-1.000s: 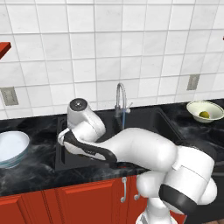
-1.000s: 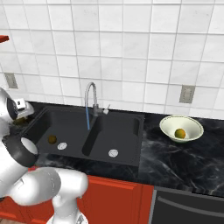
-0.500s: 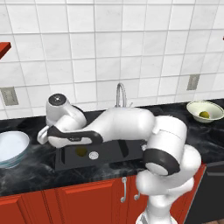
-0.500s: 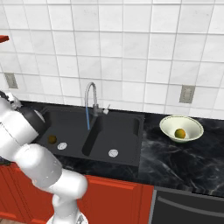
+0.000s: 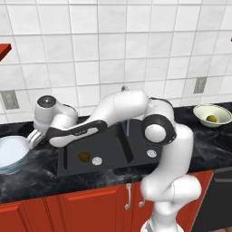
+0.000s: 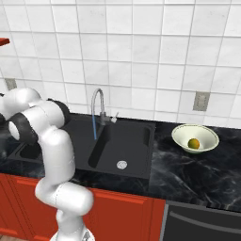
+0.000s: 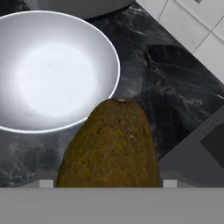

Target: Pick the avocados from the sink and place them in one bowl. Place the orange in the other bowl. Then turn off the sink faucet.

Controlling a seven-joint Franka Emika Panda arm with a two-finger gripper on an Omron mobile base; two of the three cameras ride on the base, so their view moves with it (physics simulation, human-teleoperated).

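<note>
My gripper [image 7: 109,181] is shut on an avocado [image 7: 111,148], a dull brown-olive oval that hangs just off the rim of the pale blue-white bowl [image 7: 52,70]. In the left base view the gripper [image 5: 32,137] sits at the right edge of that bowl [image 5: 10,154]. A second avocado [image 5: 84,157] lies in the left basin of the black sink [image 5: 113,152]. The orange [image 6: 193,143] rests in the cream bowl [image 6: 207,134] on the right counter. A blue stream runs from the faucet [image 6: 97,106].
Black marble counter [image 7: 175,78] surrounds the pale bowl, with the sink's corner [image 7: 205,148] close by. White tiled wall [image 6: 141,56] stands behind. A wall outlet [image 5: 9,99] is above the pale bowl, and red cabinets [image 5: 90,208] are below.
The arm has swung left from over the sink to the pale bowl's rim, carrying an avocado. One avocado stays in the left basin.
</note>
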